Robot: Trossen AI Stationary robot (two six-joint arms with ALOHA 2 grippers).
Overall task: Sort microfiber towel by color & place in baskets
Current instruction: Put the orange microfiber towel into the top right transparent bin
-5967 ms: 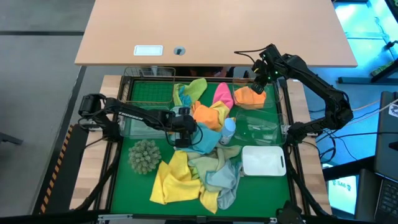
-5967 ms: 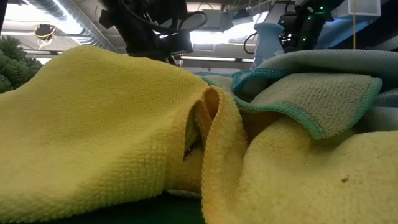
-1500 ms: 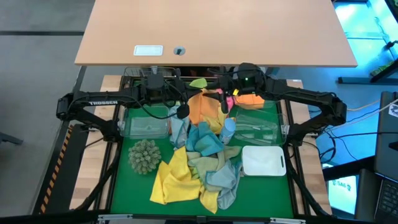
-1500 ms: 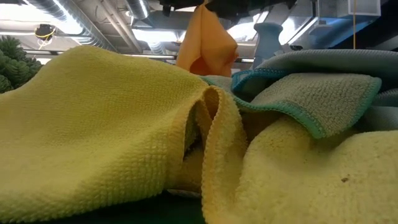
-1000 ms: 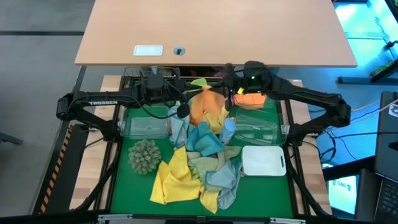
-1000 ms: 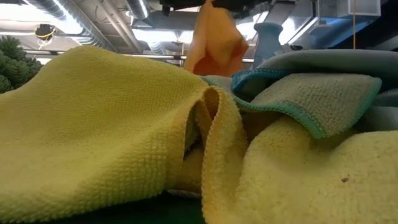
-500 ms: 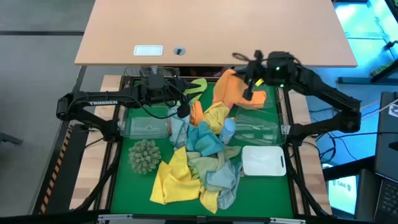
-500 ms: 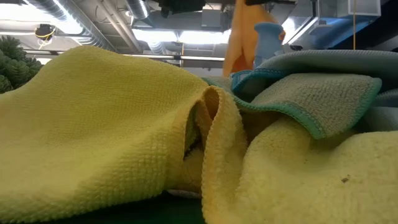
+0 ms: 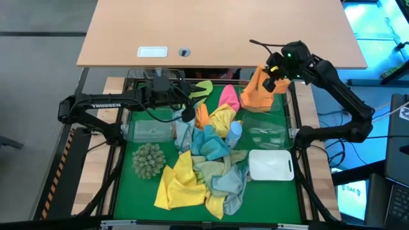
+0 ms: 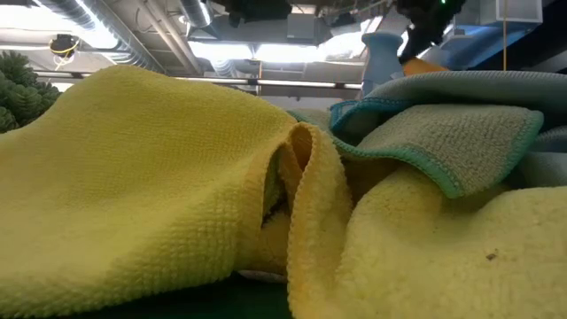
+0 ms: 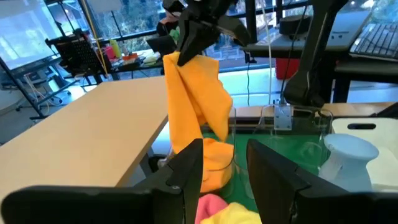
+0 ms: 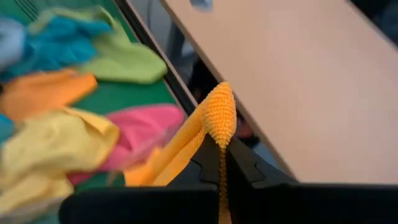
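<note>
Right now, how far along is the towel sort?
Early. Done: some orange cloth already sits in the far-right clear basket. In hand: the right claw holds an orange towel hanging over that basket; the left claw is open and empty. Left: the mixed pile on the mat.

right gripper carried the orange towel from the pile's middle to the tray's far-right corner, left gripper let go and opened.

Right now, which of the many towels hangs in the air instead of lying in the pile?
The orange towel, hanging pinched in the right gripper near the far right corner; all other towels lie on the green mat or in the far-right clear basket.
</note>
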